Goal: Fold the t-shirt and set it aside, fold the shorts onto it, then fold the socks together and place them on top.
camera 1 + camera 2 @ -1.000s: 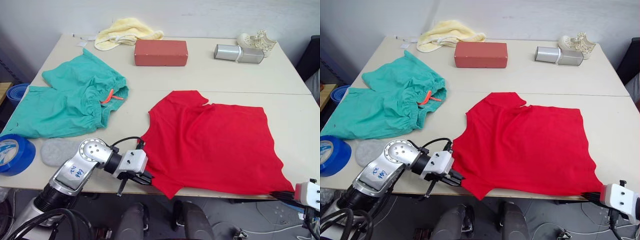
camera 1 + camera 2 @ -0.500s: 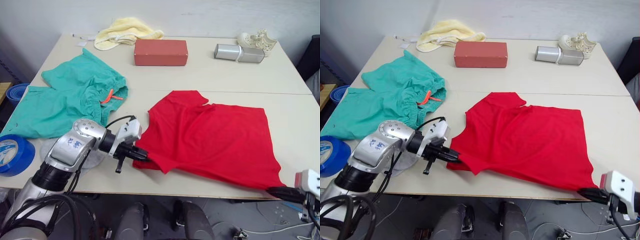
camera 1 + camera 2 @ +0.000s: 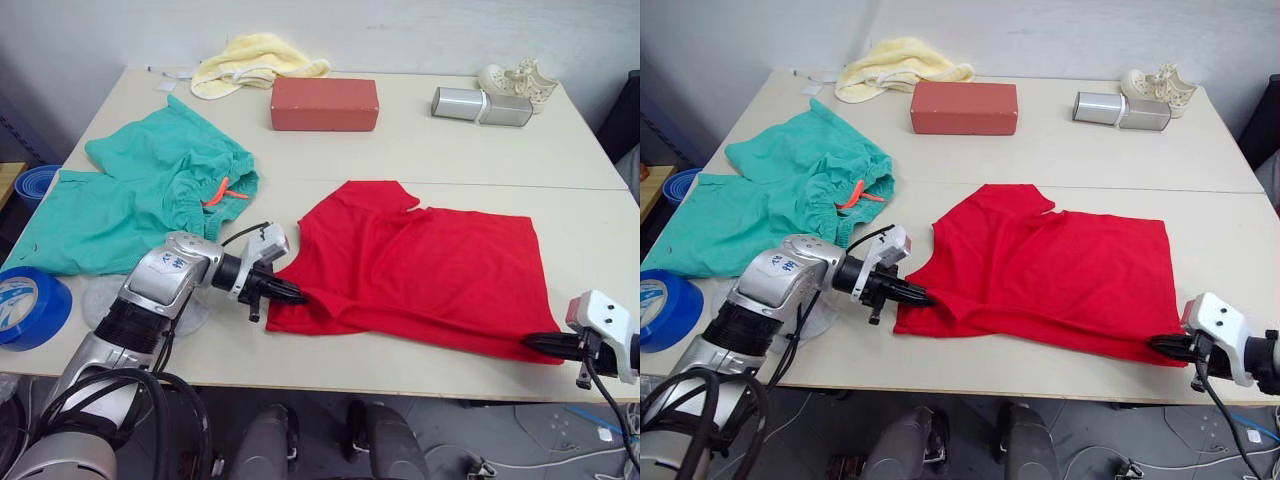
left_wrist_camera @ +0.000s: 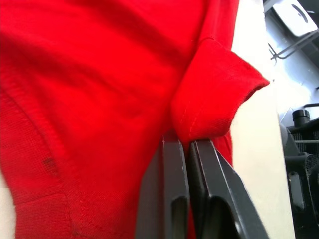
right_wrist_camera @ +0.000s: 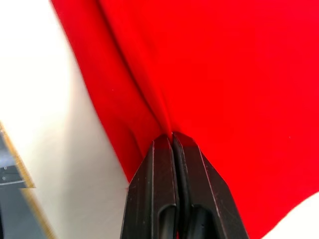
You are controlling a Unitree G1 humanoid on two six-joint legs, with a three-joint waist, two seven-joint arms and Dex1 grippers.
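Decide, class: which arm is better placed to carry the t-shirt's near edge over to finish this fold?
Neither alone. The left gripper and right gripper each pinch a near corner of the t-shirt, so both should probably lift together.

bare table (image 3: 420, 150) between t-shirt (image 3: 430, 270) and red box (image 3: 325, 104), shorts (image 3: 140, 200) crowding the left

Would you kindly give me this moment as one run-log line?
step: t-shirt fold | left hand: shut on t-shirt near edge | right hand: shut on t-shirt corner | shorts, socks: untouched
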